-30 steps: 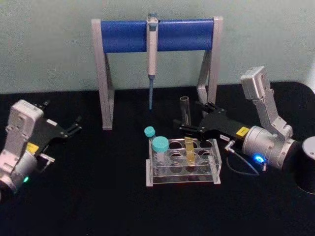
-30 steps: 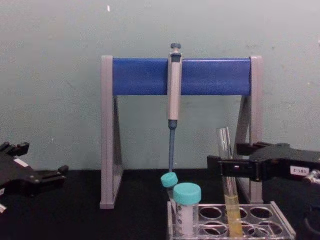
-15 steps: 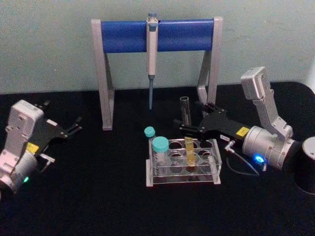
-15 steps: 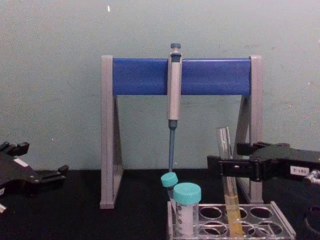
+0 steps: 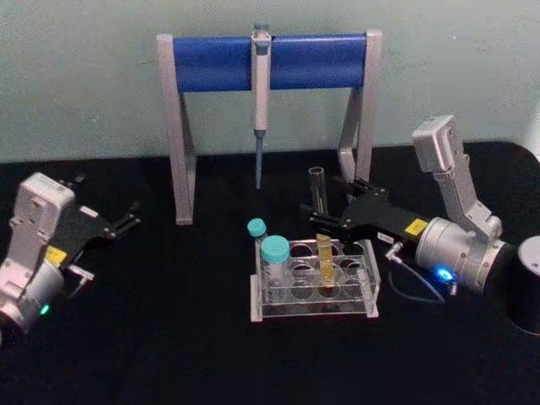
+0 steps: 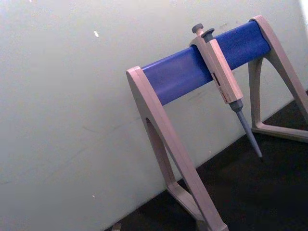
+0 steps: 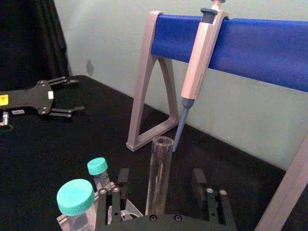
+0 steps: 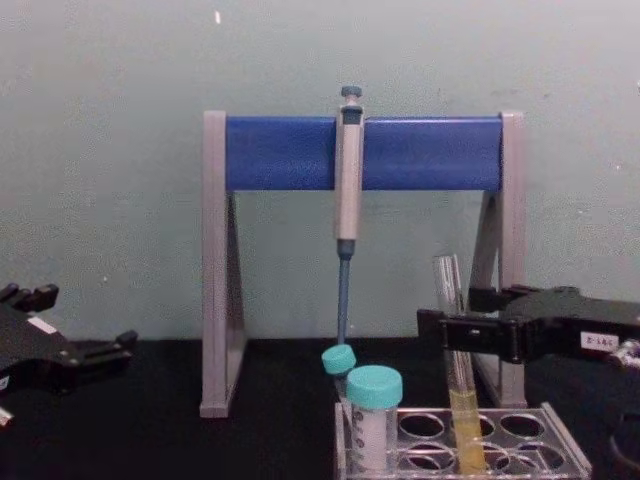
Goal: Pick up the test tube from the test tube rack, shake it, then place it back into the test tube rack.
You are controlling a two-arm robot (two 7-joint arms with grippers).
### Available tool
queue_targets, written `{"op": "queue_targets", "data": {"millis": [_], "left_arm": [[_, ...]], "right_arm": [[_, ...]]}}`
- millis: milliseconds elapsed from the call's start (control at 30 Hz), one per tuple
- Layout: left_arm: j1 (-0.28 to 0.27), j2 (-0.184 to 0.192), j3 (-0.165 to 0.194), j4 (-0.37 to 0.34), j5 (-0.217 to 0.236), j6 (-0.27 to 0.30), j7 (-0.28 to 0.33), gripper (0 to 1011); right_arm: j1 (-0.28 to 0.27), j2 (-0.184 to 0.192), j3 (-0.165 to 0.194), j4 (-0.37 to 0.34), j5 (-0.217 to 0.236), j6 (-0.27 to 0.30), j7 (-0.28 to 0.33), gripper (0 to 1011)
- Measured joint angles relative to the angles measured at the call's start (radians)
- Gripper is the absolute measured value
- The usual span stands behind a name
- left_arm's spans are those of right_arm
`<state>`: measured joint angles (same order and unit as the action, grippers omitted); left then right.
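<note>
Above the rack [image 5: 314, 314], my right claw [image 5: 325, 202] straddles the standing tube [image 8: 448, 300], fingers [image 7: 121, 181] spread clear of the glass; my left claw [image 7: 76, 95] rests splayed, far left.

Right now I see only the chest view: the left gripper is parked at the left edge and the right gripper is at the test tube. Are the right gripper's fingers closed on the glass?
Observer: No. In the right wrist view the right gripper is open; its fingers stand on both sides of the test tube, with a gap at each.
Operator: Does the pipette hang over the test tube rack?
Observer: No. In the head view the pipette ends behind the test tube rack, with bare table between them.
</note>
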<state>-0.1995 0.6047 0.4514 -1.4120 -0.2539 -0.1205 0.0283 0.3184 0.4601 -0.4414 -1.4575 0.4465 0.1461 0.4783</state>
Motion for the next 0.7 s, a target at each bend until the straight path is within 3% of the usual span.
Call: {"op": "queue_targets", "data": {"millis": [200, 233, 633, 700], "left_arm": [[0.000, 0.000, 0.000, 0.000, 0.000, 0.000, 0.000, 1001], [0.000, 0.000, 0.000, 0.000, 0.000, 0.000, 0.000, 1001], [0.000, 0.000, 0.000, 0.000, 0.000, 0.000, 0.000, 1001], [0.000, 0.000, 0.000, 0.000, 0.000, 0.000, 0.000, 1001]], "right_arm": [[0.000, 0.000, 0.000, 0.000, 0.000, 0.000, 0.000, 729], [0.000, 0.000, 0.000, 0.000, 0.000, 0.000, 0.000, 660], [0.000, 0.000, 0.000, 0.000, 0.000, 0.001, 0.000, 273], [0.000, 0.000, 0.000, 0.000, 0.000, 0.001, 0.000, 246]]}}
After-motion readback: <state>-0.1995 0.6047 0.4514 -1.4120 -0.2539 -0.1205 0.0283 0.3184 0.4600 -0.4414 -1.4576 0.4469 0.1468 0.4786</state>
